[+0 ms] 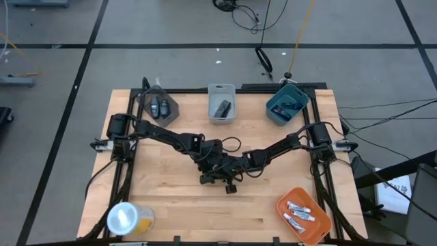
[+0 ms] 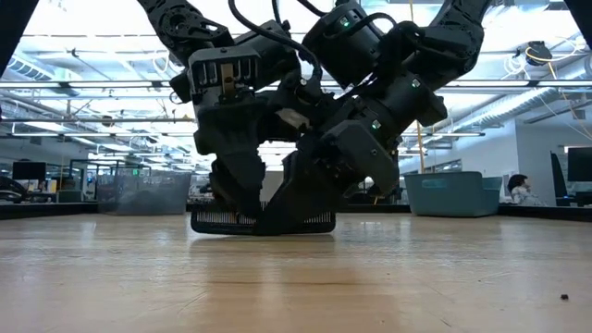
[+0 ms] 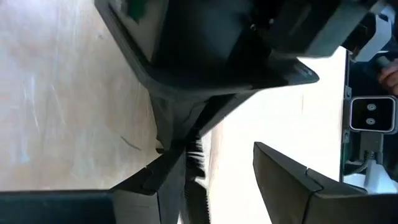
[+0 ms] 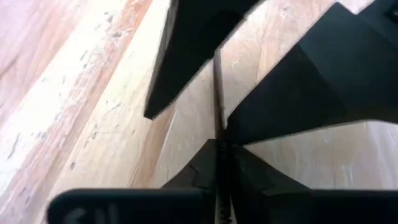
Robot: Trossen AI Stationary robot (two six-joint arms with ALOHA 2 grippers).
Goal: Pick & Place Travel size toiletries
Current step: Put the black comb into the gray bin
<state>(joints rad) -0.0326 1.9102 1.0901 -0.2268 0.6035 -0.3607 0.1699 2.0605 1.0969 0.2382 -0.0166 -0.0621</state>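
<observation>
Both arms down together at the centre of the high view, on one thin black comb (image 2: 262, 221) standing on its long edge on the wooden table (image 1: 171, 205). Left gripper (image 1: 210, 176) just left of the right gripper (image 1: 231, 183), nearly touching. In the left wrist view, left fingers (image 3: 280, 174) spread apart with the comb's teeth against one of them, so open around it rather than clamped. In the right wrist view, right gripper pinched shut on the comb's thin edge.

Other toiletries elsewhere: white tubes (image 1: 300, 213) in the orange bin (image 1: 319, 231) at lower right, dark ovals (image 1: 160, 106) in the grey bin (image 1: 173, 109) at upper left.

Risks, as a judgement: collision or tangling of two crowded grippers; comb twisting or slipping from an edge-only pinch; teeth snagging on the table; both arms pulling opposite ways and flicking it away.
</observation>
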